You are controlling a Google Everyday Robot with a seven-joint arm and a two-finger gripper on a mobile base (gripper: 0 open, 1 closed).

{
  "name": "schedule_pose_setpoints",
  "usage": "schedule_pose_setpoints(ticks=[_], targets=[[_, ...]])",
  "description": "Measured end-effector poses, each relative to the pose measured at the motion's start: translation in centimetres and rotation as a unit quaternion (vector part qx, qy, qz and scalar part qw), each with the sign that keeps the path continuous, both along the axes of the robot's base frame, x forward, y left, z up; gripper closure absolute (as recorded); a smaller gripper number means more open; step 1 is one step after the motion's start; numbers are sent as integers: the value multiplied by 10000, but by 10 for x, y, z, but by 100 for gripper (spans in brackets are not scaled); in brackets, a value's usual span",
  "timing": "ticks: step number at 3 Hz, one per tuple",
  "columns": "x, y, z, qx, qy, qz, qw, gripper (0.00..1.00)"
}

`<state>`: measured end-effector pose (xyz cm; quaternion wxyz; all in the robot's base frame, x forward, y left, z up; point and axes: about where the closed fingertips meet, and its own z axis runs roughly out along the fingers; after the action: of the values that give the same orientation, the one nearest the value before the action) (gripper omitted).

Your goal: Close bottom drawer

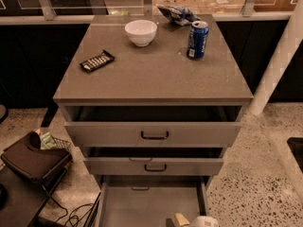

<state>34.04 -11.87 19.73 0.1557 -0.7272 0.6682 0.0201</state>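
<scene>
The bottom drawer (pixel 150 206) is the lowest of three grey cabinet drawers. It is pulled far out, and its long plain grey box runs to the lower edge of the view. Its front panel is out of view below the frame. My gripper (pixel 188 220) shows only as a tip at the bottom edge, over the right front part of the drawer's box, with a white rounded part beside it. The middle drawer (pixel 154 166) and the top drawer (pixel 154 134) are each pulled out a little.
On the cabinet top (pixel 151 74) stand a white bowl (pixel 140 32), a blue can (pixel 197 39), a dark snack bar (pixel 97 61) and a crumpled bag (pixel 177 14). A dark bag (pixel 33 159) and cables lie on the floor at left. A white post (pixel 279 60) stands at right.
</scene>
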Motion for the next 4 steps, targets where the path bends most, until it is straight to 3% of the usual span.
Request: schedule_pose_setpoints(ticks=[1,2,4], targets=[[3,-1,-10,-143,-25,85,9999,0],[2,-1,-10,-130,-15,80,9999,18],[0,0,-11,-123,2,83,9999,65]])
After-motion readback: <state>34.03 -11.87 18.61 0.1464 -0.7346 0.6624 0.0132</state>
